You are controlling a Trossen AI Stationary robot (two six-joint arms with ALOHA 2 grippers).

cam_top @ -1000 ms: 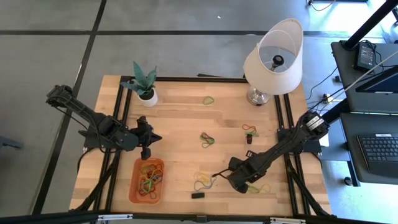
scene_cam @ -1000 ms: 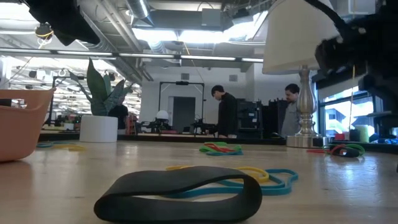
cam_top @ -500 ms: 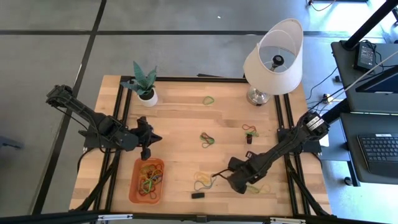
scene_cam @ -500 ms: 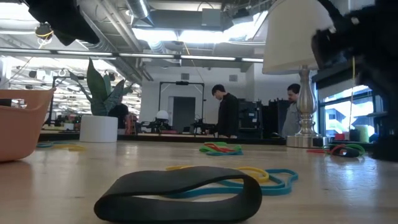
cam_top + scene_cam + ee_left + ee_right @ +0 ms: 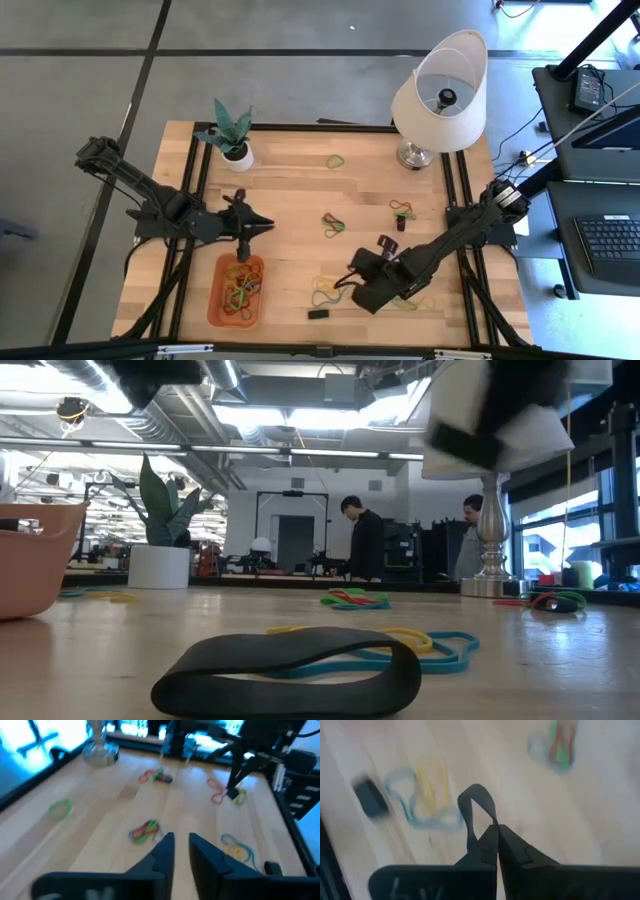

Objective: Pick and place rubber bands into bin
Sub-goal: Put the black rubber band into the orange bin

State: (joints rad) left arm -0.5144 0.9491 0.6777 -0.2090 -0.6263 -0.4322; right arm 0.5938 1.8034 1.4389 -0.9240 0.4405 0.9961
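Observation:
The bin [image 5: 236, 291] is a shallow orange tray near the table's front left, with several rubber bands in it. My left gripper [image 5: 262, 224] hangs just beyond the bin's far end. It points toward the table's right, and its fingers [image 5: 167, 845] stand a narrow gap apart with nothing between them. My right gripper [image 5: 343, 283] hovers over the front middle of the table, shut on a dark rubber band [image 5: 476, 802]. Blue and yellow bands [image 5: 325, 290] lie flat on the wood below it. More bands [image 5: 333, 224] lie mid-table. My right gripper pinches the dark band's lower end [image 5: 491, 823] between its two shut fingertips. The fingers slant down from the table's right. The rest of the band stands out beyond the tips as a narrow loop, lifted clear of the table.
A wide black rubber band lies near the front edge. Loose bands also lie near the lamp [image 5: 403, 210], at the far middle [image 5: 335, 160] and at the front right [image 5: 415, 302]. A potted plant [image 5: 232, 135] and a lamp [image 5: 438, 95] stand along the far edge.
My right gripper has risen from the table beside the blue and yellow bands and shifted slightly toward the table's left. My left gripper has risen a little and shifted slightly toward the table's right.

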